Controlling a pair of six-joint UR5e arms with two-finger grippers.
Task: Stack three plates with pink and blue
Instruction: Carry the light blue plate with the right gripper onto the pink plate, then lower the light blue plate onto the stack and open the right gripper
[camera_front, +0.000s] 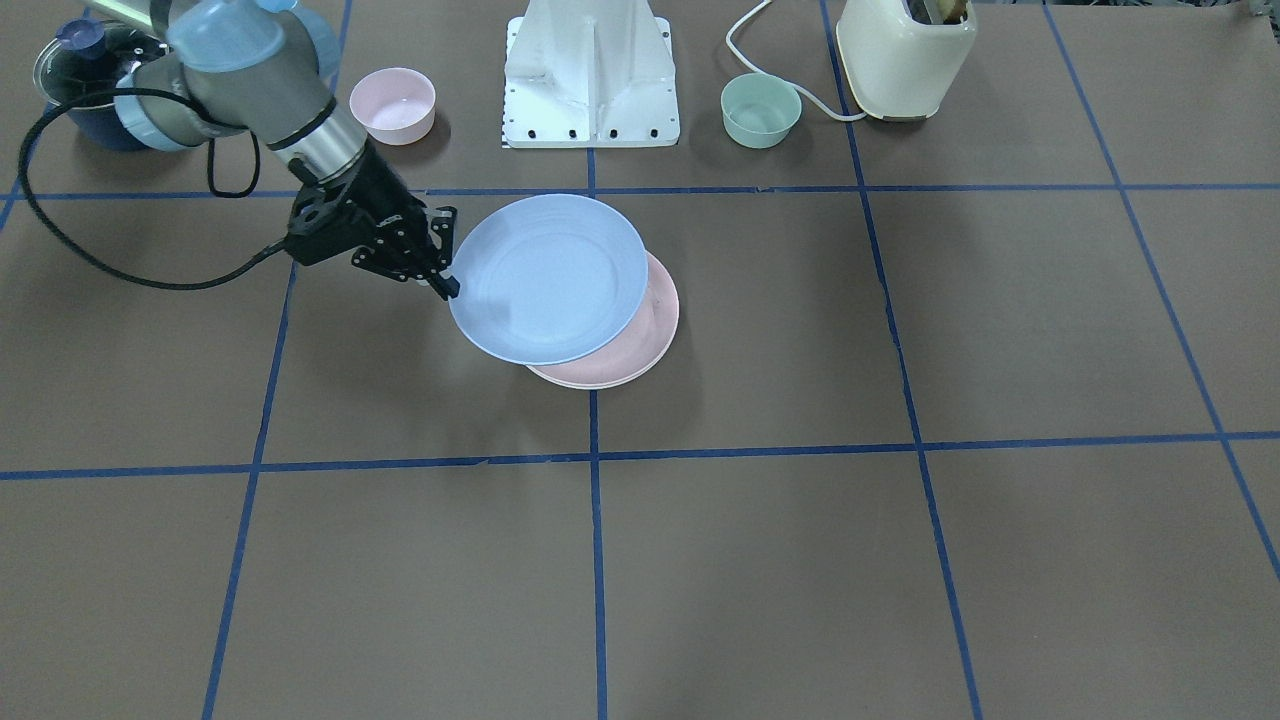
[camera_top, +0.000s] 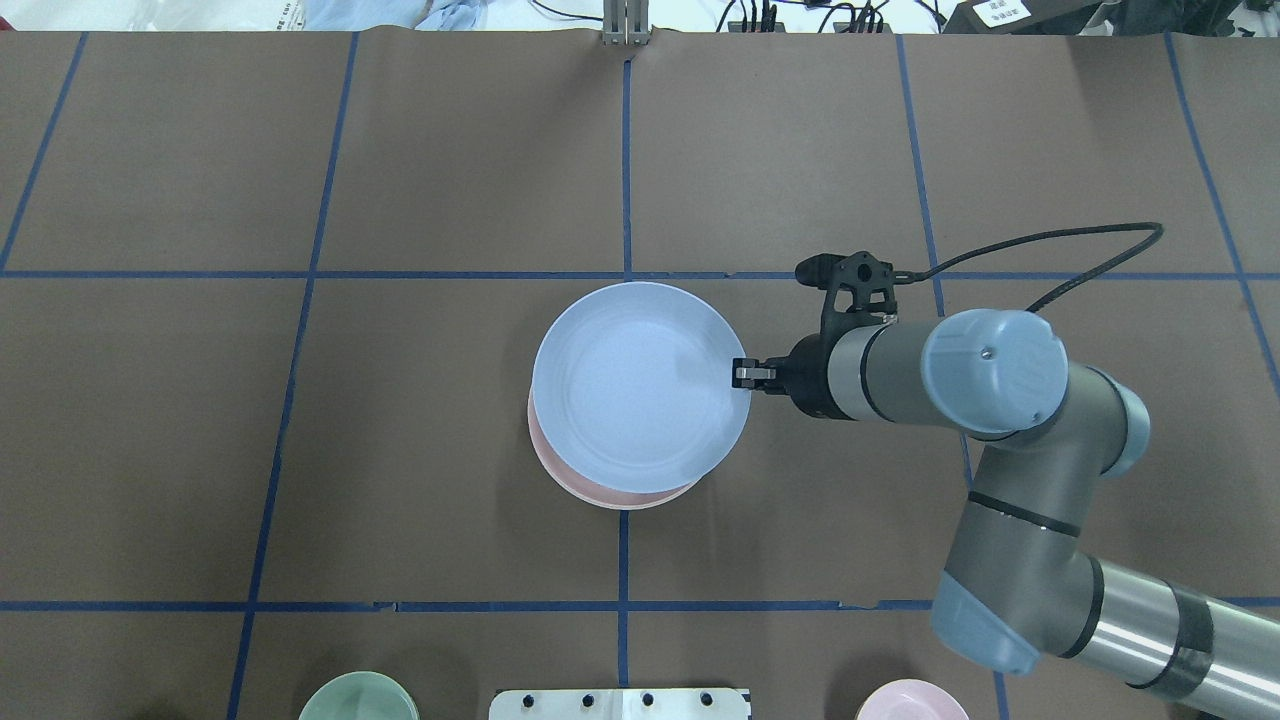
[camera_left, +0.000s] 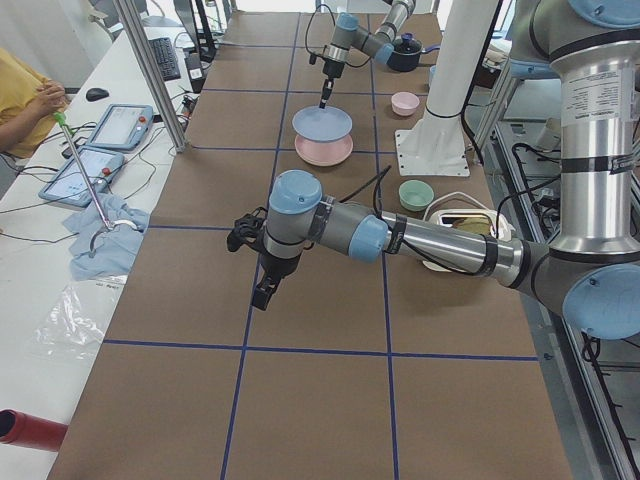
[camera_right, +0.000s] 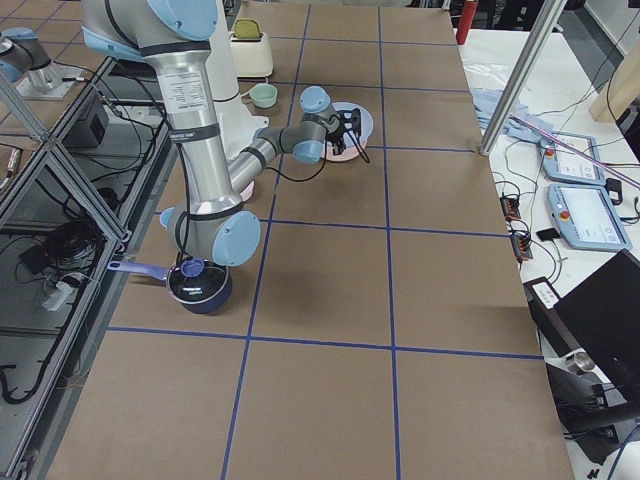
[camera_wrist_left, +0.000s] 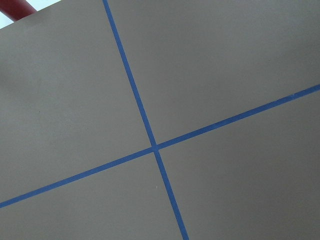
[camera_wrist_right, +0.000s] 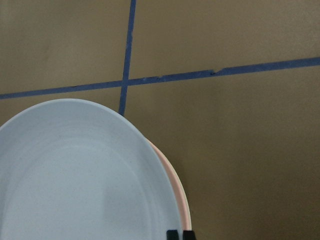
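Right fingers (camera_top: 745, 375) are pinched on the rim of the blue plate (camera_front: 548, 278), on the edge facing your right arm, and they carry it over the pink plate (camera_front: 655, 330) near the middle of the counter (camera_front: 900, 560), well away from every corner. From the far side view the blue plate looks lifted clear of the pink one, with a gap between them. It is not centred: a crescent of pink shows on the side toward the counter's left edge, so the blue one sits too far toward your right. Before you let go, slide it toward the left edge until the pink rim shows evenly all round, level it, and lower it until the rims meet; a rim grip will tip the plate if you release it from a height. Then open and draw the fingers straight back without nudging the stack. I cannot make out a cream-white plate. Your left fingers (camera_left: 263, 293) hang over bare counter toward the left edge; whether they are open I cannot tell.
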